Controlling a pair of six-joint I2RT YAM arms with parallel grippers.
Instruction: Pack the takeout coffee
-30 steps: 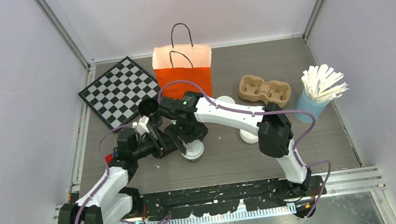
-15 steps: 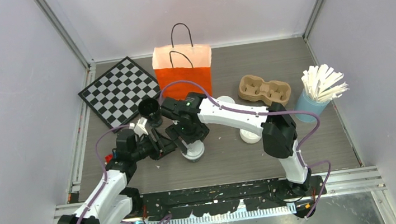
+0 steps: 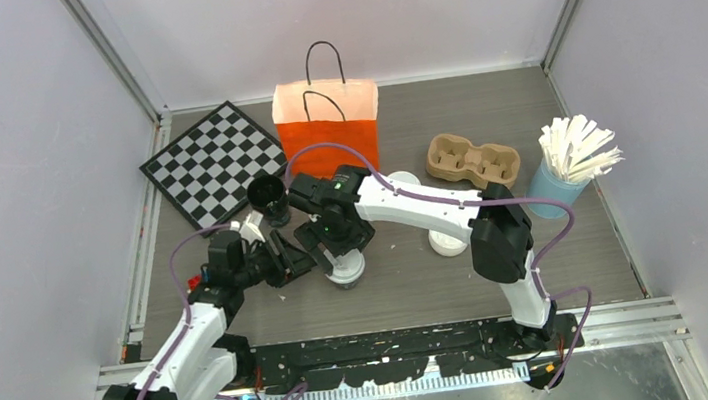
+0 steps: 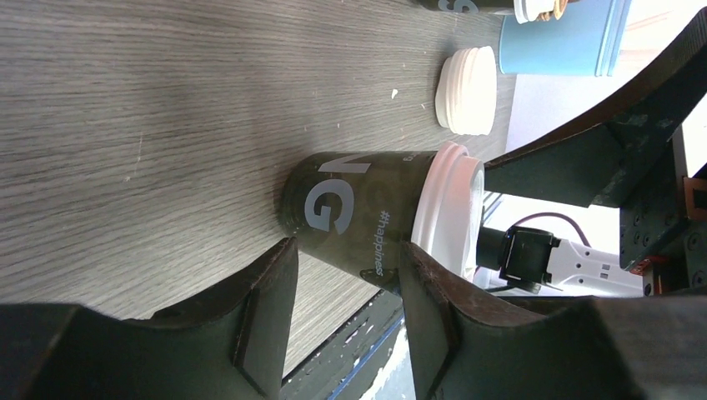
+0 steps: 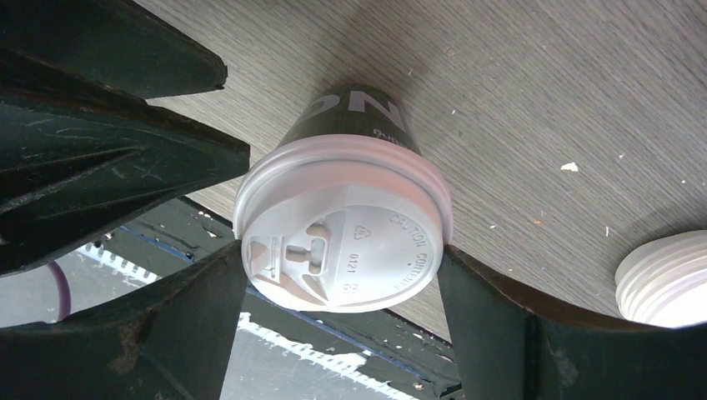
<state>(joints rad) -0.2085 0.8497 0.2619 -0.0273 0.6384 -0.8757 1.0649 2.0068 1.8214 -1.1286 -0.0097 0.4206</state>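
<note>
Takeout coffee (image 3: 345, 271) stands upright on the tabletop (image 3: 420, 288), a little in front of the orange bag (image 3: 327, 128) and between my 2 arms. Either arm can reach that spot, which I take to be why it sits there. Its white sip lid (image 5: 342, 237) is on and the bag behind it stands open at the top, so I judge the cup is ready to be lifted and lowered in from above.

My right hand (image 5: 342, 250) hangs straight over the cup, its 2 fingers spread wide with the lid framed between them. They flank the rim closely. Whether either 1 touches it I cannot tell, but nothing looks clamped. I read this as a grasp from above on the rim, though I can't be sure. The right arm reaches there from its base at the right — elbow raised, forearm running left, wrist bent down.

My left hand (image 4: 348, 244) sits low at the cup's left, rolled on its side, so in its own camera the cup appears sideways. Its fingers are apart and hold nothing, and the dark cup wall lies just past their tips. I'd guess it is placed there to steady or take the body. The left arm stretches forward from its base — forearm low over the tabletop, hand pointing right.
</note>
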